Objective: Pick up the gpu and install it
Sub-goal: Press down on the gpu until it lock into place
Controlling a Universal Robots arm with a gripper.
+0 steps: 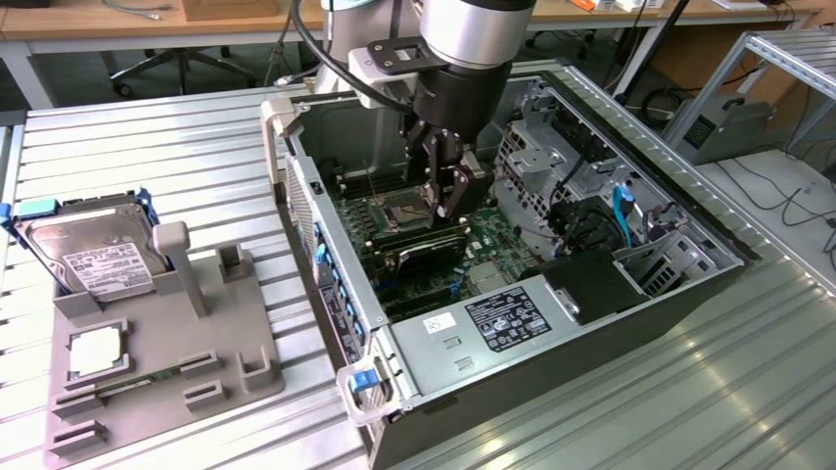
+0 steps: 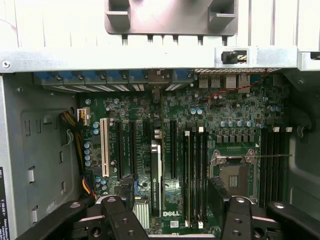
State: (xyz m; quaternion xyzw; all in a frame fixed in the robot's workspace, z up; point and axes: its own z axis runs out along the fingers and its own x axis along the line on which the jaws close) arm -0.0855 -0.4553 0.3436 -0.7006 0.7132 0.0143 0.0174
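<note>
The gpu (image 1: 421, 253) is a thin black card standing on edge in a slot of the motherboard (image 1: 490, 245) inside the open computer case (image 1: 392, 377). From the wrist view I see the gpu (image 2: 156, 172) edge-on, its bracket end towards the case's rear wall. My gripper (image 1: 441, 199) hangs just above the board, between the processor socket (image 1: 398, 208) and the card. Its fingers (image 2: 120, 220) are spread on either side of the card's end. My gripper (image 2: 175, 220) is open and nothing is between the pads.
A grey fixture tray (image 1: 170, 343) at the exterior view's left holds a silver hard drive (image 1: 92, 250) in a blue frame and a small square chip (image 1: 97, 351). The case holds a power supply (image 1: 510, 318), drive cages (image 1: 555, 157), cables and a white slot (image 2: 104, 147).
</note>
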